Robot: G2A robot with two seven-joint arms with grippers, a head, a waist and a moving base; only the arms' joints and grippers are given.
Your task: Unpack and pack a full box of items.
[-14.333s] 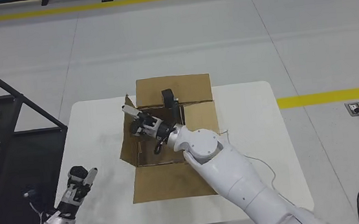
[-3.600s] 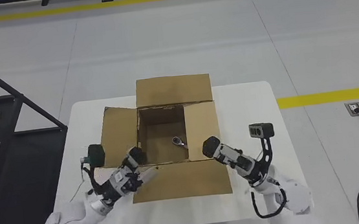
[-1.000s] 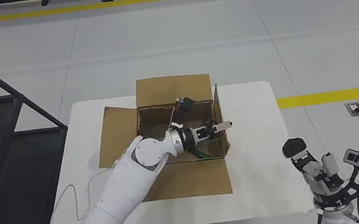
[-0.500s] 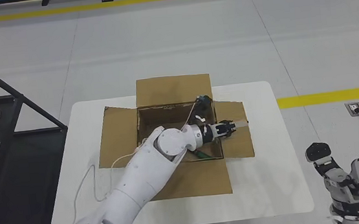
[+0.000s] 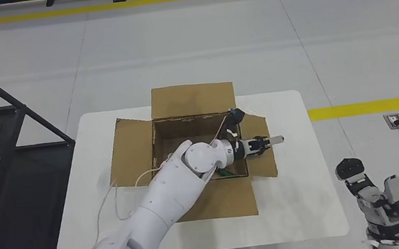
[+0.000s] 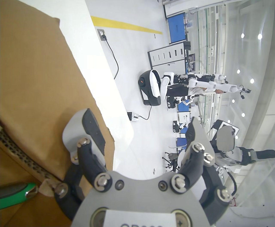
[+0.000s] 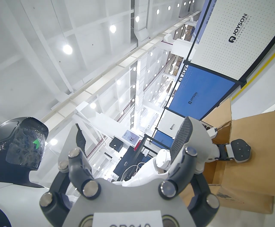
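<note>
1. As the left arm stretches across the open box (image 5: pixel 192 98), the left gripper (image 5: pixel 268 143) hangs out over the flap (image 5: pixel 265 165) on the robot's right side. Its jaws are spread wide, with nothing between them.
2. From the left wrist, one finger (image 6: pixel 94 131) overlaps the flap's free edge, while the other pokes out past the cardboard. I cannot tell whether that pad actually presses the card.
3. Here's the relation that matters: the flap lies directly under and beside the left gripper, folded outward from the box wall. Its long axis runs along the box's side, near to far, and the gripper points across it, away from the box.
4. The right gripper (image 7: pixel 133 124) is also wide open and holds nothing. It is tilted up towards the ceiling and sits well apart from the box, off the near right corner of the table (image 5: pixel 299 187). The left arm is clearly the nearer one.
5. Down inside the box a green item (image 6: pixel 15 194) lies close against the right-hand wall, just behind the left gripper's base.
6. My read is that this is flap-clearing, early in the unpacking. The next reach would mean turning the left gripper back and down into the box.
</note>
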